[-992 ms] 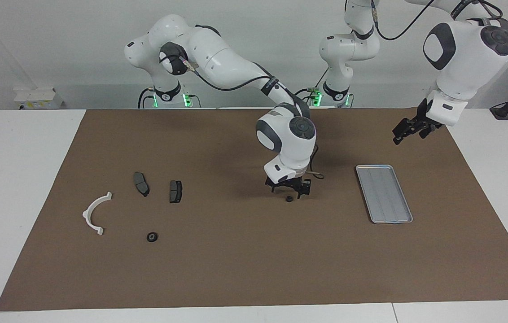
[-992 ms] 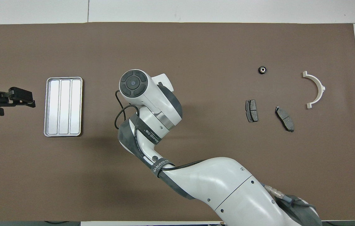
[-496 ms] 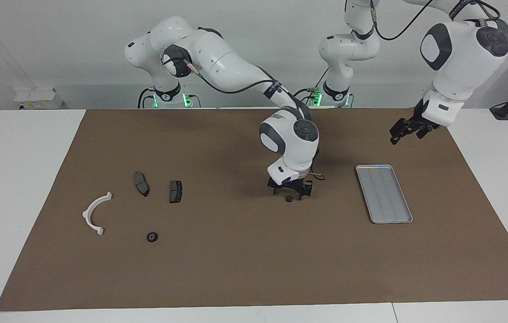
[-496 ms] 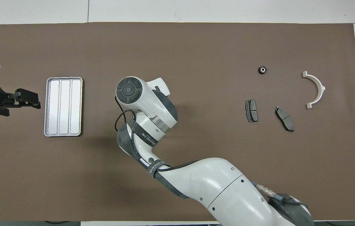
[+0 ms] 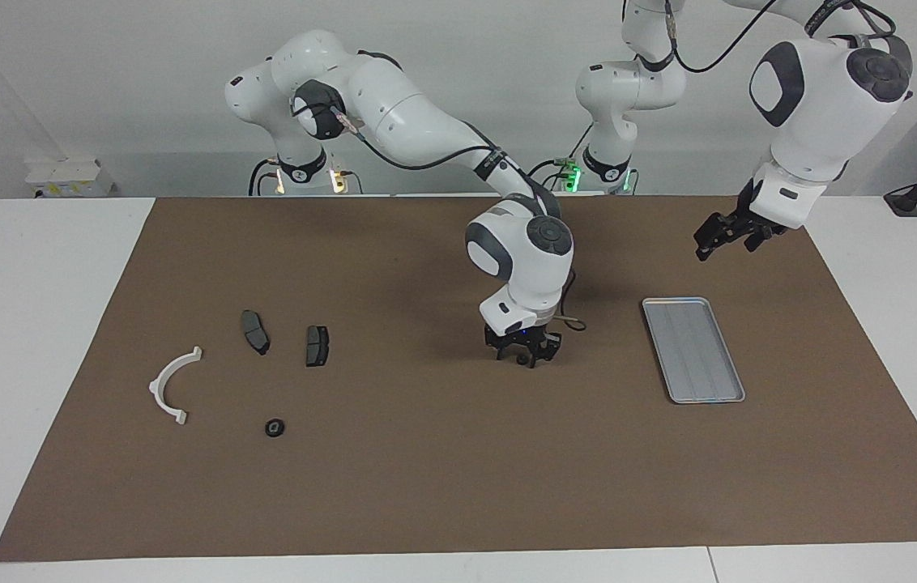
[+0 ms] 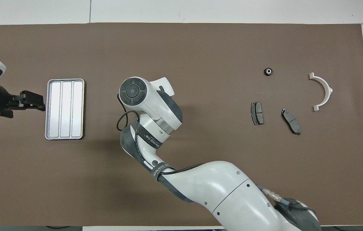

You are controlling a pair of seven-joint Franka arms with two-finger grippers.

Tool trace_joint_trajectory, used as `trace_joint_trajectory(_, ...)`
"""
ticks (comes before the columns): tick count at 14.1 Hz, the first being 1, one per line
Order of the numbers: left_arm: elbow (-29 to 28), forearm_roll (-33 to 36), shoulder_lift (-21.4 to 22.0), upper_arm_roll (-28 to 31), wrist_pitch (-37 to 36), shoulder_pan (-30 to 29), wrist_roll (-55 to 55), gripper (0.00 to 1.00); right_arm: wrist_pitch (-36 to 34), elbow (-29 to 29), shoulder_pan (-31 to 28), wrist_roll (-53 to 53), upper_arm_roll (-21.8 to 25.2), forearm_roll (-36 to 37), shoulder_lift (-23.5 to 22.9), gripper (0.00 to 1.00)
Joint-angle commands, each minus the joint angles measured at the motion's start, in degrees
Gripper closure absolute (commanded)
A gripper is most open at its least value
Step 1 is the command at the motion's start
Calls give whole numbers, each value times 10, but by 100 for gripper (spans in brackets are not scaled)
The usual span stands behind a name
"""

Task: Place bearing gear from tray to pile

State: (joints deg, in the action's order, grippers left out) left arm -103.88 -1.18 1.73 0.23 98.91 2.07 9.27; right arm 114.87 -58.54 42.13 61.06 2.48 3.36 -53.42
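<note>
— Where's the gear?
— Small dark bearing gear (image 5: 522,358) on the mat between my right gripper (image 5: 522,355) fingers (grip unclear); ridged metal tray (image 5: 693,350) beside.
— Left gripper (image 5: 707,244)?
— Fingers apart, hovering.

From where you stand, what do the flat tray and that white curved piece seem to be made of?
The tray looks like metal: silver-grey, dull sheen, pressed lengthwise ridges. The white half-ring bracket looks like moulded plastic, matte and uniformly white, though the look alone cannot confirm it.
</note>
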Motion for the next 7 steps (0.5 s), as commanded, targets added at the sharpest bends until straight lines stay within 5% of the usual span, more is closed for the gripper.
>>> trace_joint_trajectory(1,-10,0,17,3,6,6,-5,0,11,8,-1,13,-4,-3,-11,42)
trace_joint_trajectory(3,25,6,13,0,-4,6,-5,0,10,8,-1,12,-4,-3,-11,72)
trace_joint_trajectory(4,52,7,7,0,-25,6,-5,0,10,8,-1,12,-4,-3,-11,97)
trace_joint_trajectory(7,106,7,-4,-1,-96,7,-5,0,0,9,-3,11,-4,-3,-9,100)
